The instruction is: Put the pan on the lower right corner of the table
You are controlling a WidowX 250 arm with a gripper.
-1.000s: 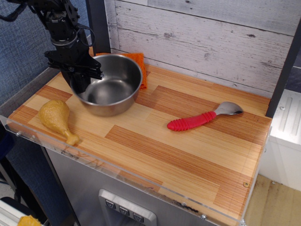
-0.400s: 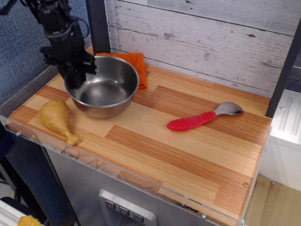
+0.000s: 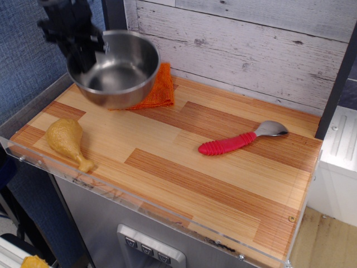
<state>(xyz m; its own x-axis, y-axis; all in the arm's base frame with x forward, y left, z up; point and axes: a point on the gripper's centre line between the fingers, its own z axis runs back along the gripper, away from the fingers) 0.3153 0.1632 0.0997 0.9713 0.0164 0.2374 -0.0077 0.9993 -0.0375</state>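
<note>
The pan (image 3: 120,70) is a large round stainless-steel bowl, lifted off the table (image 3: 184,167) and held in the air over its back left corner. My gripper (image 3: 83,53) is shut on the pan's left rim, black fingers clamped over the edge. The pan tilts slightly. The wood-plank tabletop has a clear acrylic rim; its lower right corner (image 3: 273,234) lies far from the pan.
An orange cloth (image 3: 159,86) lies under and behind the pan. A toy chicken drumstick (image 3: 67,139) lies at the front left. A red-handled metal spoon (image 3: 242,139) lies at the middle right. A white plank wall stands behind.
My gripper has risen with the pan, lifting it off the table; the orange cloth beneath now shows more.
</note>
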